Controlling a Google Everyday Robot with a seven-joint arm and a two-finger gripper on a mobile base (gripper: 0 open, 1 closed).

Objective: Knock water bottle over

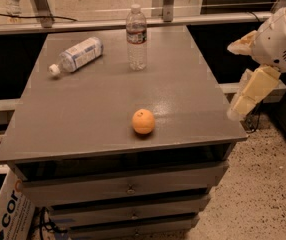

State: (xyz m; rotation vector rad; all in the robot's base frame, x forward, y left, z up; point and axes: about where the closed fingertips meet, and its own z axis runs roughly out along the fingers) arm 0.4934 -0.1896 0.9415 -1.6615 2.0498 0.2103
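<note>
The water bottle [136, 36] stands upright near the far edge of the grey table top [183, 84]. It is clear ribbed plastic with a white cap and a dark red-and-white label band. My gripper [244, 96], cream-coloured below a white arm housing [283, 34], hangs off the table's right side, about midway along it. It is well away from the bottle and holds nothing that I can see.
A second bottle [77, 55] with a white and light-blue label lies on its side at the far left of the table. An orange [143, 121] sits near the front edge. Drawers [128, 186] are below, a metal rail [108, 24] is behind, and a cardboard box [8, 214] is at lower left.
</note>
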